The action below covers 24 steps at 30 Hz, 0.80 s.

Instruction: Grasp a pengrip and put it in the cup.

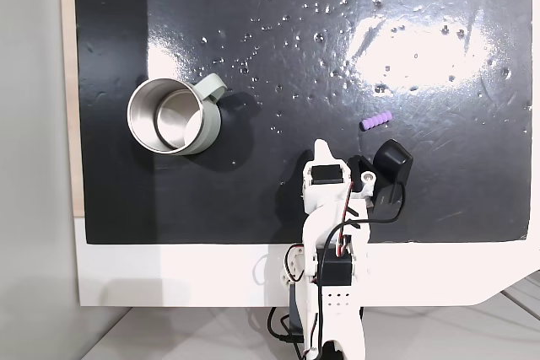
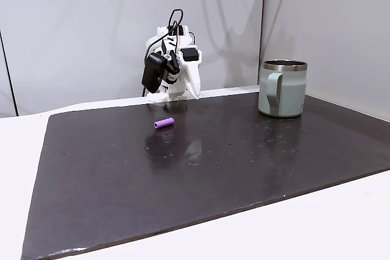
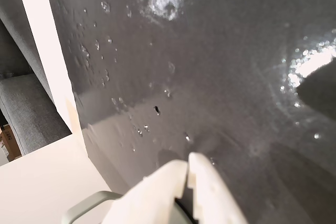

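Note:
The pengrip (image 1: 375,120) is a small purple ribbed tube lying on the dark mat, up and to the right of the folded arm in a fixed view; it also lies alone on the mat (image 2: 164,123). The cup (image 1: 174,117), steel inside with a pale grey-green wall and loop handle, stands upright at the mat's left (image 2: 281,89). My gripper (image 1: 321,151) is shut and holds nothing, tucked near the arm's base (image 2: 187,94), well apart from both. In the wrist view its white fingertips (image 3: 188,169) meet over bare mat.
The dark mat (image 1: 278,48) is glossy, with small droplets and glare spots. It lies on a white table (image 1: 169,271). A black wrist camera (image 1: 390,164) and cables hang beside the arm. A grey wall stands behind the arm (image 2: 73,28).

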### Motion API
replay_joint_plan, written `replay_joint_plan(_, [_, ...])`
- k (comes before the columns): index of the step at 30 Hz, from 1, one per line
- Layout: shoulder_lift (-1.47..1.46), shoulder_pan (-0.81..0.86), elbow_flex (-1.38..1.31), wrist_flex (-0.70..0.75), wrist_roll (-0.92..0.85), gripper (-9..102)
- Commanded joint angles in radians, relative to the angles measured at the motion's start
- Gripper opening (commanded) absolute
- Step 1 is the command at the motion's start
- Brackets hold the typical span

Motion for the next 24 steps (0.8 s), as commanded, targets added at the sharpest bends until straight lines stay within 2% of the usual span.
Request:
replay_joint_plan(1, [0.006,-0.031,-0.006,-0.049,-0.032,0])
replay_joint_plan(14, [0.006,-0.021,-0.028,-0.020,-0.064,0])
replay_joint_plan(20, [-0.012,0.060,-0.250,0.130,-0.202,0])
replay_joint_plan(24, [-0.172,0.176,-0.439,0.192,-0.276,1])
